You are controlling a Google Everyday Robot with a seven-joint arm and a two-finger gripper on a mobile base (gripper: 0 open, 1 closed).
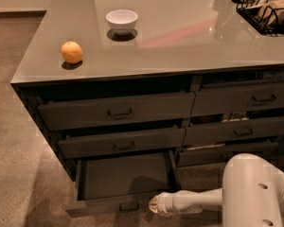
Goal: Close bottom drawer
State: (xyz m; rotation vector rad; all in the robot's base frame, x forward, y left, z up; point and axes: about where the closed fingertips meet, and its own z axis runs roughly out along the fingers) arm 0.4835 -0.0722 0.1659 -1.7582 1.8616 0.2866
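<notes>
The bottom drawer (125,176) is the lowest of the left stack of three and stands pulled out, with its dark inside showing empty. Its slim front (99,205) carries a small dark handle (128,206). My gripper (154,205) is at the end of the white arm, low in the view, right at the right end of the drawer's front. Whether it touches the front I cannot tell.
The grey cabinet top (189,41) holds an orange (72,52), a white bowl (121,21) and a black wire basket (267,11). The right stack's drawers (241,126) stand slightly ajar. My white arm body (255,193) fills the lower right. Concrete floor (14,164) lies to the left.
</notes>
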